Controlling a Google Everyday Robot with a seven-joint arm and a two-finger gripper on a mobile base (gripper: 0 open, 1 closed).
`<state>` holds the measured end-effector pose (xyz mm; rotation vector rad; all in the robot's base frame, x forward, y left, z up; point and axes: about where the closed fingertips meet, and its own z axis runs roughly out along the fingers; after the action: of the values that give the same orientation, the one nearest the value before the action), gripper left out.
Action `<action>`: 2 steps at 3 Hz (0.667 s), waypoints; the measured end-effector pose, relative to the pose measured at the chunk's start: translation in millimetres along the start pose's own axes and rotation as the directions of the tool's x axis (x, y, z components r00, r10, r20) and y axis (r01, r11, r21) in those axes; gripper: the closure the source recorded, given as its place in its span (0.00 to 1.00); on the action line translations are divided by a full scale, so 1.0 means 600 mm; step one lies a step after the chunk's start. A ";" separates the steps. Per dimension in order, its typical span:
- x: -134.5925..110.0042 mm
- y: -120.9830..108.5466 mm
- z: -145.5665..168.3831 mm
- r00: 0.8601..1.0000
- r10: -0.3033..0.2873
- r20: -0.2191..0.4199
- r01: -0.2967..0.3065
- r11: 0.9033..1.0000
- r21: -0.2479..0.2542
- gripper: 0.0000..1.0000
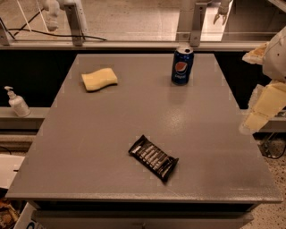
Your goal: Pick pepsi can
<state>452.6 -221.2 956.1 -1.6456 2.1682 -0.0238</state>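
Gray table [89, 147] fills most of the view. Nothing is picked up yet. The pepsi can [182, 65] stands upright near the table's top edge, right of the middle. The gripper [222, 11] seems to hang at the upper right, apart from the can. It is open. Reaching and grabbing are left.

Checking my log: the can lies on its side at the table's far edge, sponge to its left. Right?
No. The camera view shows the can upright there, sponge to its left; the gripper is at the top, right of the can.
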 end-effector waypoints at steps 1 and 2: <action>0.004 -0.039 0.048 0.997 0.053 0.060 -0.054 0.998 0.019 0.00; -0.013 -0.101 0.099 0.987 0.097 0.130 -0.103 0.994 0.036 0.00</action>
<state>529.6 -218.1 920.1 -1.4719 2.1354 0.0627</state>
